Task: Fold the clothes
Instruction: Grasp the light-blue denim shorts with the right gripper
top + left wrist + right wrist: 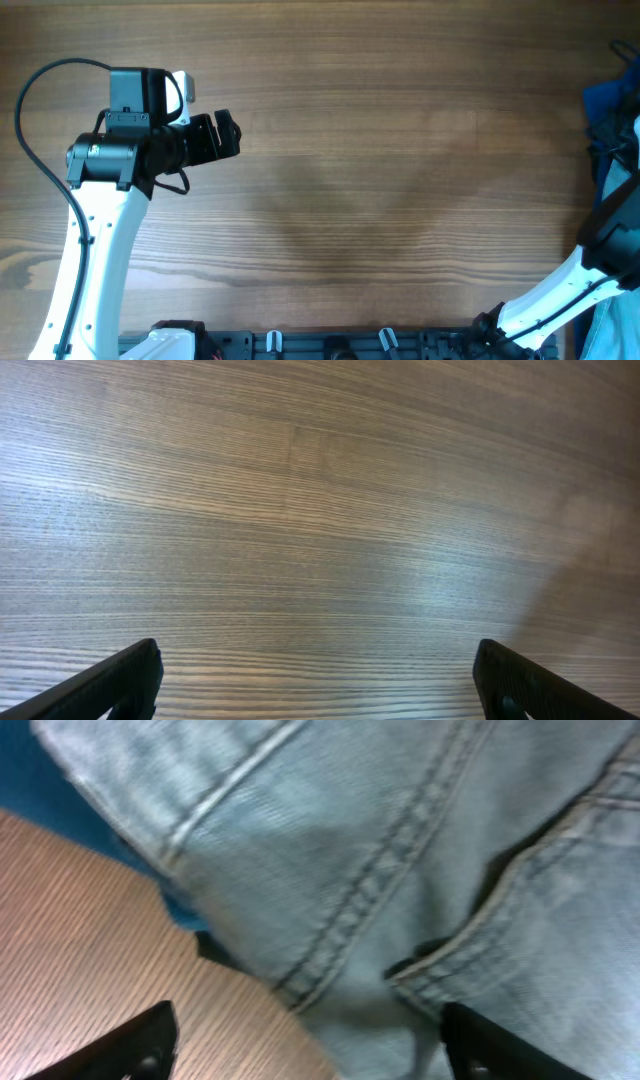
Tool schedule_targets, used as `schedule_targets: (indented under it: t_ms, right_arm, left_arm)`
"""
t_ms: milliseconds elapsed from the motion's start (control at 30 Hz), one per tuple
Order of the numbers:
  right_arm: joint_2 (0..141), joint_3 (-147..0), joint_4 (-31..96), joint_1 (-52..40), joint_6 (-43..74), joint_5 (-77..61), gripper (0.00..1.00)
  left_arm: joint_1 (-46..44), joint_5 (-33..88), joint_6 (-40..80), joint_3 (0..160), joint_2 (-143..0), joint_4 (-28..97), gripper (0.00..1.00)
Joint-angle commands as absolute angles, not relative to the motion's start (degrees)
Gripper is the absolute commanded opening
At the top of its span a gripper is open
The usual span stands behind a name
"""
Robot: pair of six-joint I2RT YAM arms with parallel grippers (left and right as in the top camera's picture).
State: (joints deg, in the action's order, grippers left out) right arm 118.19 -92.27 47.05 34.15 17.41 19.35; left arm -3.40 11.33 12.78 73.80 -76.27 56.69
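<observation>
1. Denim, light blue and faded, filled most of the right wrist view: the shorts (400, 840) lay at the near right end of the table (380, 200), partly over its edge. Double rows of stitching and a curved pocket seam showed on them.
2. The right gripper (318, 1048) hung just above that denim with its two dark fingers (145, 1042) spread wide and nothing caught between them. Whether the tips touched the cloth could not be told.
3. In the overhead view the white right arm (555, 290) ran from the near edge towards the right border, where its gripper passed out of sight. A pale blue patch (606, 328) beside it in the near right corner looked like the same shorts.
4. The wood-grain table was bare across its middle.
5. Farther back on the left, the left arm (95, 250) rose from the near edge, and the left gripper (226, 135) pointed right over bare wood. Its fingers (110, 685) stood well apart and held nothing.
6. At the far right edge, a dark navy fabric heap (610, 105) lay partly out of frame, well apart from the left gripper.
</observation>
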Motion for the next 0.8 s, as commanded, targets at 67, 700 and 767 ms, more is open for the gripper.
schedule_targets:
  t_ms: [67, 700, 767]
  right_arm:
    - [120.16, -92.27, 48.66, 38.26, 17.89, 22.68, 0.27]
    - [93.78, -93.06, 48.62, 26.79, 16.49, -10.46, 0.05]
    - [93.12, -93.03, 49.41, 23.4, 16.75, -1.3, 0.04]
  left_arm:
    - [-3.6, 10.61, 12.08, 75.02, -75.33, 56.4, 1.0]
    - [-2.7, 7.75, 12.05, 79.02, -74.15, 56.4, 1.0]
    - [-2.35, 7.81, 12.08, 80.16, -73.65, 56.4, 1.0]
